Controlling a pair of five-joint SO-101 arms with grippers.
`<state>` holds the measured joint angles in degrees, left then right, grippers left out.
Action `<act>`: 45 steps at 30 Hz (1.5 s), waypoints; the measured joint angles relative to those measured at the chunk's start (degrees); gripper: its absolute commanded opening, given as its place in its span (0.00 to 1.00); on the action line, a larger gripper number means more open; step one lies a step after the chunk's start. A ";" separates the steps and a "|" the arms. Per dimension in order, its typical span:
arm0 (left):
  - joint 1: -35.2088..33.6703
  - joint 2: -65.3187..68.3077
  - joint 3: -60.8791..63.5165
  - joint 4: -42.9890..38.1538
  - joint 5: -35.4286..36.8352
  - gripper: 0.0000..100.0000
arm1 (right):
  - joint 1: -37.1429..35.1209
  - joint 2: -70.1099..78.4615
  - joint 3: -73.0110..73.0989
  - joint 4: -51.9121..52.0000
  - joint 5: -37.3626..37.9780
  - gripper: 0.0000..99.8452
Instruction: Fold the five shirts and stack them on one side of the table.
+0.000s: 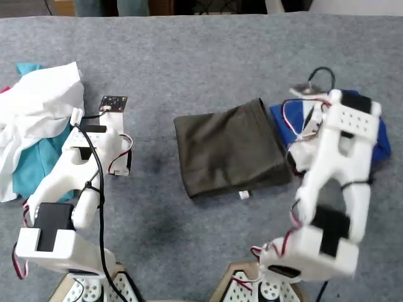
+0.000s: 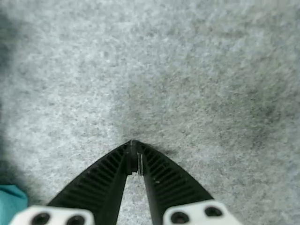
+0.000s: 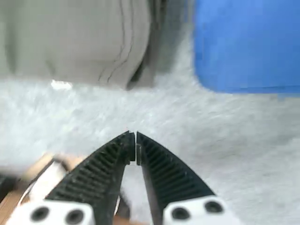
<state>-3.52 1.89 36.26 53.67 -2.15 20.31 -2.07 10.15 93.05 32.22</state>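
Note:
A folded olive shirt [image 1: 230,148] lies mid-table, and its corner [image 3: 75,42] appears in the right wrist view. Just to its right lies a blue shirt [image 1: 291,123] [image 3: 243,42], partly covered by the right arm. At the far left a crumpled white shirt [image 1: 38,107] rests on a teal one [image 1: 34,160] [image 2: 10,197]. My left gripper [image 2: 133,157] [image 1: 123,161] is shut, with nothing in it, over bare grey table beside that pile. Off the olive shirt's front right corner, my right gripper [image 3: 132,147] [image 1: 295,165] is shut and holds nothing.
The grey felt table [image 1: 208,56] has open room at the back and in front of the olive shirt. A sliver of pink cloth [image 1: 5,90] peeks out at the left edge. Both arm bases [image 1: 252,283] stand at the front edge.

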 measured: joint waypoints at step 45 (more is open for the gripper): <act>25.93 18.11 -38.15 5.36 0.00 0.03 | -11.43 -10.55 13.80 -20.31 -5.45 0.01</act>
<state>22.42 20.00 -1.89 59.03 -2.15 8.88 -12.62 23.96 72.75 26.77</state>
